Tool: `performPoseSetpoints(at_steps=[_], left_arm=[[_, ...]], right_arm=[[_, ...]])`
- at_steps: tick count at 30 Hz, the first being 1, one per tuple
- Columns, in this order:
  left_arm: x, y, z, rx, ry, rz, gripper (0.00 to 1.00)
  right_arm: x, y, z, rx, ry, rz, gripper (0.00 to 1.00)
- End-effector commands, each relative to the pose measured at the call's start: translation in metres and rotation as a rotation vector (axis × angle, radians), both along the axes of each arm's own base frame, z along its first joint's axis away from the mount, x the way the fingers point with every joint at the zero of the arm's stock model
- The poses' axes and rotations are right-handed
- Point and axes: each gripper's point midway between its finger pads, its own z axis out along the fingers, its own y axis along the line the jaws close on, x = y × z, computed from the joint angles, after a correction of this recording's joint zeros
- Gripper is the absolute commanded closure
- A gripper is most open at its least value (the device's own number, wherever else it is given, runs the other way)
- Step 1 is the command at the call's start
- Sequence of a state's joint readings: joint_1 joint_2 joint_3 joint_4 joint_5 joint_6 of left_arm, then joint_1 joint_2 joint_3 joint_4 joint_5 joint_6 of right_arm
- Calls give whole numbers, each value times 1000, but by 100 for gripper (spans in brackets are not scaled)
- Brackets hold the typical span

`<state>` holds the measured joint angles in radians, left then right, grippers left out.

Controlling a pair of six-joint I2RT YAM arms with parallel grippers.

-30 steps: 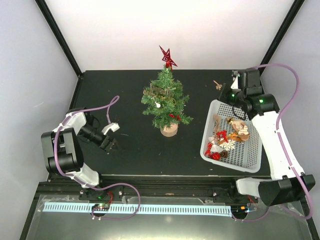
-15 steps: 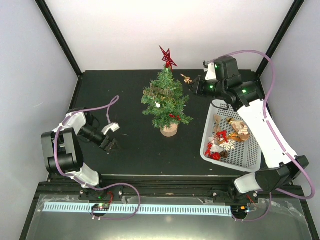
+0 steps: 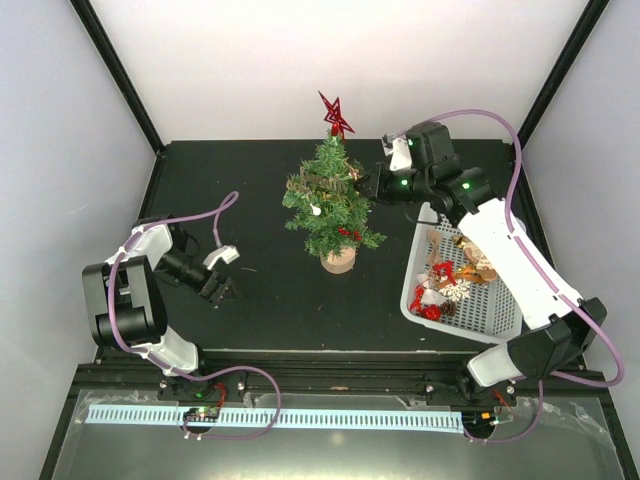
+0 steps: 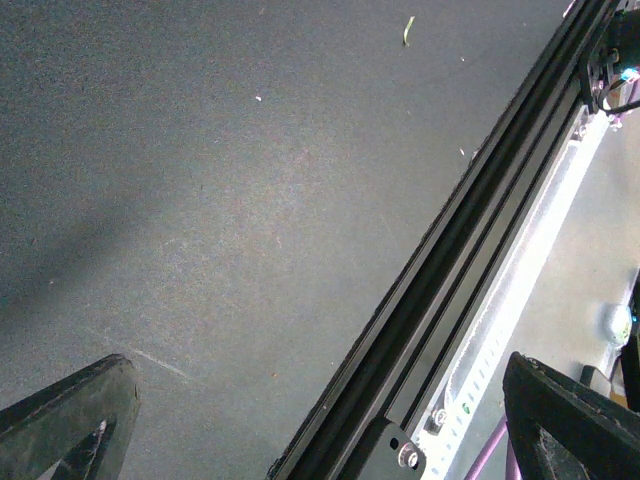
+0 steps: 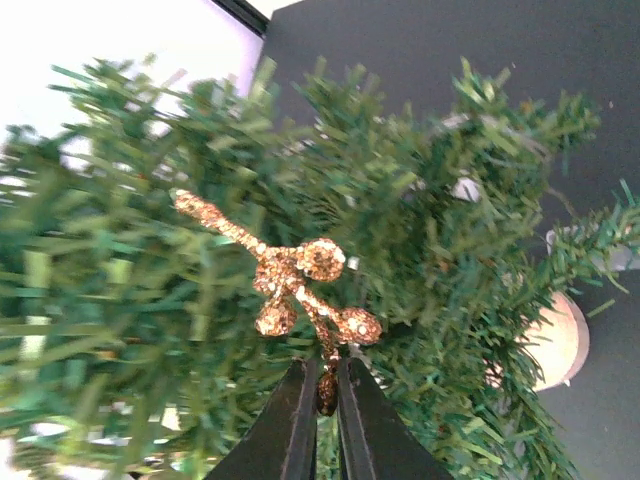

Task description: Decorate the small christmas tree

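Tree: the tree (image 3: 330, 205) stands upright mid-table, toward the back, on its round wood base (image 3: 338, 262). It's just left of the basket.
Star: a red star (image 3: 335, 114) sits on the very tip, and it's leaning a touch.
Already on the tree: there's a brownish piece (image 3: 318, 183) across the upper branches, a white bauble (image 3: 314, 210) on the left side and a bit of red (image 3: 348, 232) low on the right.
Right arm: it's stretched out from the near right, over the basket, reaching the tree's upper right flank.
Right gripper: look at the right gripper (image 5: 322, 388) in the wrist view! Its fingers are pinched nearly together on the stem of a gold sprig (image 5: 290, 272).
Sprig: it's glittery, with three round berries and one long twig pointing up and left. It's right in against the needles, but I can't tell if it's hooked on a branch.
Left gripper: the left gripper (image 3: 222, 289) is down low over the table (image 3: 260, 170) at the near left, well apart from the tree. Its jaws are spread wide with nothing between them.
Left wrist view: this one shows bare dark tabletop and the black rail (image 4: 470, 230) along the near edge.
Basket: the white basket (image 3: 497, 312) sits flat on the right side of the table, with a heap of red, white and brown ornaments (image 3: 452, 278) inside.
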<state>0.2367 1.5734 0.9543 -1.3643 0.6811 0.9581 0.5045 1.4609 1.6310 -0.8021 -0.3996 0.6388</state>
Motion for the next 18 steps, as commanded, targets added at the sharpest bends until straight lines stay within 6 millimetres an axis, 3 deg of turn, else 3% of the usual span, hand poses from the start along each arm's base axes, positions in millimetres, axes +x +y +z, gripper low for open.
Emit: performPoseSetpoints(at_steps=[1,8,18], left_arm=[[3,-1,5,-28,-7,8,1],[2,0,5,-35,-1,9,1],[3,1,6,-31,-13,14,1]], right_arm=[[-4,1,-10,3,24,1,90],[-2,-2,-21,-24,30,-13,90],[3,-6,-1,-44,-28,-23,84]])
